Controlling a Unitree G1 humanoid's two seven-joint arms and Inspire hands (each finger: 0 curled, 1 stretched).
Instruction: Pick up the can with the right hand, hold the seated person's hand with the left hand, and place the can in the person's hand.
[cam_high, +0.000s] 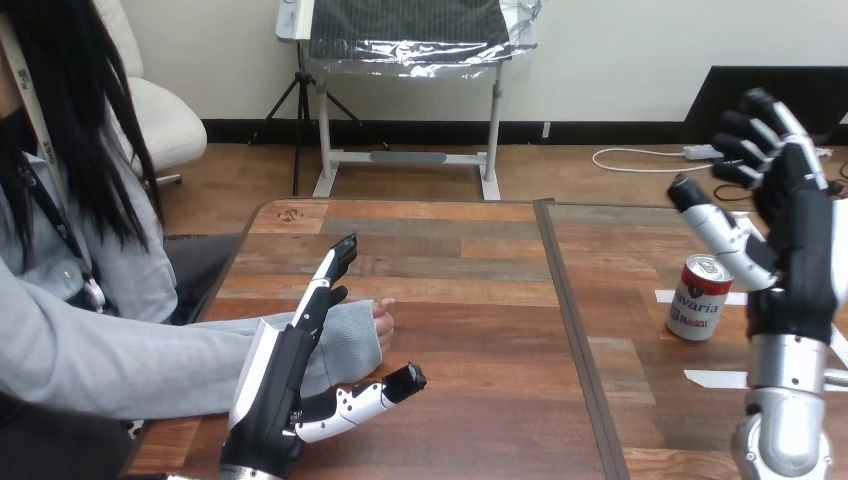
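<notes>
The red and white metal can (700, 297) is seen standing upright on the right part of the brown wooden table (450, 250). It is not touched by any hand. The black and white right hand (795, 220) is raised just beside the can, with its fingers loosely spread and nothing held. The left hand (270, 390) is kept open, its fingers straight against the grey sleeve, its thumb spread below the person's hand (383, 321), which is rested on the table.
</notes>
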